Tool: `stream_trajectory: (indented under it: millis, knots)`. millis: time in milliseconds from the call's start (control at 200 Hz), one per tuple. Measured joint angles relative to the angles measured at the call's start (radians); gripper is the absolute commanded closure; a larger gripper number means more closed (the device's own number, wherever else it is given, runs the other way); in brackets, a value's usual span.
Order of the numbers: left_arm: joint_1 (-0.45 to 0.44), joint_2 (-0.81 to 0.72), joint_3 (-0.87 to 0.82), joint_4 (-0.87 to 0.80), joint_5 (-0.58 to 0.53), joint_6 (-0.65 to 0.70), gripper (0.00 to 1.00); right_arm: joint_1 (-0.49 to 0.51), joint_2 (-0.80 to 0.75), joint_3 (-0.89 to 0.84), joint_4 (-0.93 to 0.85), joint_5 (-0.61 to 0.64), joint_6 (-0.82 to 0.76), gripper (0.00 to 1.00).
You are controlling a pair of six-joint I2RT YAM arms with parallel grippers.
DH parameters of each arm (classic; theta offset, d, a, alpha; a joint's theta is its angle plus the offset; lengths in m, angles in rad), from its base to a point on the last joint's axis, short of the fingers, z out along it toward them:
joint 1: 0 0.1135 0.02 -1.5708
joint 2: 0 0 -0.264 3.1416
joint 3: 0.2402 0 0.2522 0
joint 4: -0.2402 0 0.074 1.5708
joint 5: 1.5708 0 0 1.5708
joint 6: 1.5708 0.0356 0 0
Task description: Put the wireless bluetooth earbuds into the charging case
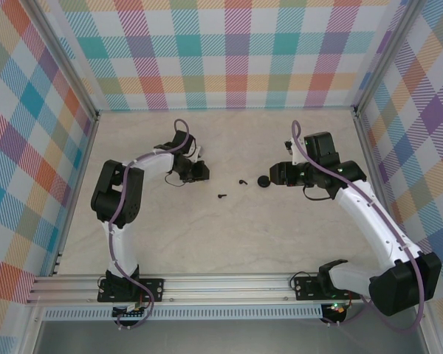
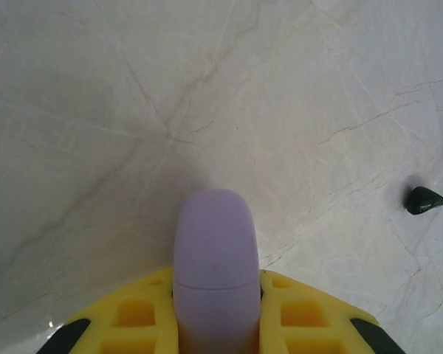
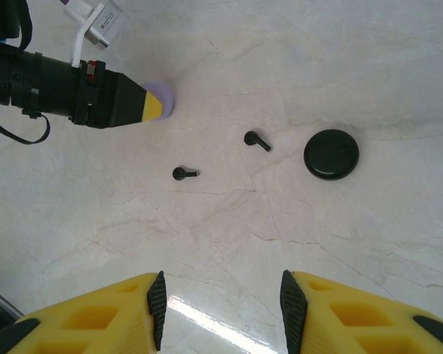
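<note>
A tiny black stemmed earbud [image 3: 257, 139] lies flat on the pale marble tabletop [image 3: 369, 66], its stem pointing toward the round black case [image 3: 331, 153]. A second black earbud [image 3: 184, 173] lies nearer my left arm. Both sit ahead of my right end effector [image 3: 221, 302], which is spread and empty, and their long axes run crosswise to it. My left end effector [image 2: 215, 317] is clenched on a pale lavender rounded case [image 2: 215, 236].

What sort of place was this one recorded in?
Most likely a purpose-built robot test cell, not a home or shop: plaid-printed walls box in a marble-look tabletop, and an aluminium rail at its near edge carries the left arm and right arm.
</note>
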Motion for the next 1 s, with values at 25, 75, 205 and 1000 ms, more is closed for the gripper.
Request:
stream_trajectory:
  millis: [25, 75, 205, 1000]
  knots:
    - [0.000, 0.000, 0.001, -0.001, -0.002, 0.000, 0.79, 0.000, 0.002, 0.000, 0.000, 0.000, 0.000, 0.53]
    - [0.000, 0.000, 0.002, -0.006, -0.011, 0.002, 0.66, 0.000, 0.007, 0.000, -0.002, 0.000, 0.000, 0.53]
    - [0.000, 0.000, 0.003, -0.028, -0.049, 0.012, 0.42, 0.000, 0.021, 0.000, -0.004, 0.000, 0.000, 0.52]
    - [0.003, -0.306, 0.006, -0.142, -0.206, 0.049, 0.45, -0.012, 0.376, 0.078, -0.015, 0.008, -0.044, 0.49]
